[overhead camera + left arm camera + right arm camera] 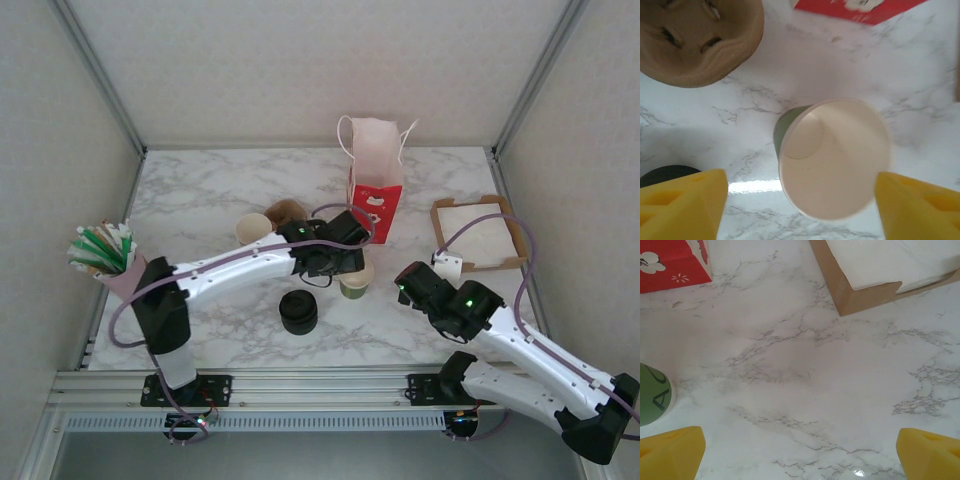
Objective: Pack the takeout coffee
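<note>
The left arm (230,268) and the right arm (520,345) are built alike, with smooth white tapering link shells joined by chunky black joint housings. Each stands on a black base plate (185,390) mounted on the aluminium rail (320,385). A lilac cable (111,322) loops out beside the left arm's lowest black joint just above the rail, and a second lilac cable (529,265) arcs off the right arm farther from the rail. Small green lights (468,298) glow on the black wrist blocks. The left arm's fingers (682,205) are bright yellow wedges with darker recessed pockets. The right arm's fingers (670,452) are the same yellow, with similar recessed pockets.
</note>
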You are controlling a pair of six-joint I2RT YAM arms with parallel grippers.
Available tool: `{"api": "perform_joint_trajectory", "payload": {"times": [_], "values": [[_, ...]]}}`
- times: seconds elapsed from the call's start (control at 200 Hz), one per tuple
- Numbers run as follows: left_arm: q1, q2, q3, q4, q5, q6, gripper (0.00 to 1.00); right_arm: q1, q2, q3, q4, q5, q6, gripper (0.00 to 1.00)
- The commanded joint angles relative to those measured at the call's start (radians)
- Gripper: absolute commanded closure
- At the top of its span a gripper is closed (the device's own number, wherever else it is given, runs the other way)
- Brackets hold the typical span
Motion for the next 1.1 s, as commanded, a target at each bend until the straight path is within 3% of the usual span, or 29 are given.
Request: {"api": "perform_joint_trajectory", "payload": {"times": [0.0,0.03,0.185,0.446,0.726,0.921,1.096], "values": [[-0.006,-0.122,-0.041,0.028,-0.077,-0.019,0.04,-0.008,-0.034,0.027,-0.001,-0.036,0.015,0.01],[-0.006,-0.149,-0.064,0.044,-0.085,-0.016,0.00,-0.008,-0.040,0.033,0.005,-0.051,0.011,0.01],[-0.005,-0.327,-0.208,0.165,-0.127,0.027,0.00,-0.014,-0.083,0.081,-0.001,-0.105,-0.007,0.01],[-0.005,-0.527,-0.380,0.255,-0.247,0.068,0.00,-0.017,-0.137,0.146,0.032,-0.184,-0.225,0.01],[0.000,-0.690,-0.603,0.412,-0.352,0.154,0.00,-0.019,-0.180,0.133,0.013,-0.183,-0.212,0.01],[0.019,-0.783,-0.670,0.394,-0.372,0.137,0.00,-0.021,-0.195,0.121,0.056,-0.302,-0.288,0.01],[0.084,-0.906,-0.777,0.411,-0.314,0.094,0.00,-0.020,-0.062,0.176,0.037,-0.366,-0.328,0.01]]}}
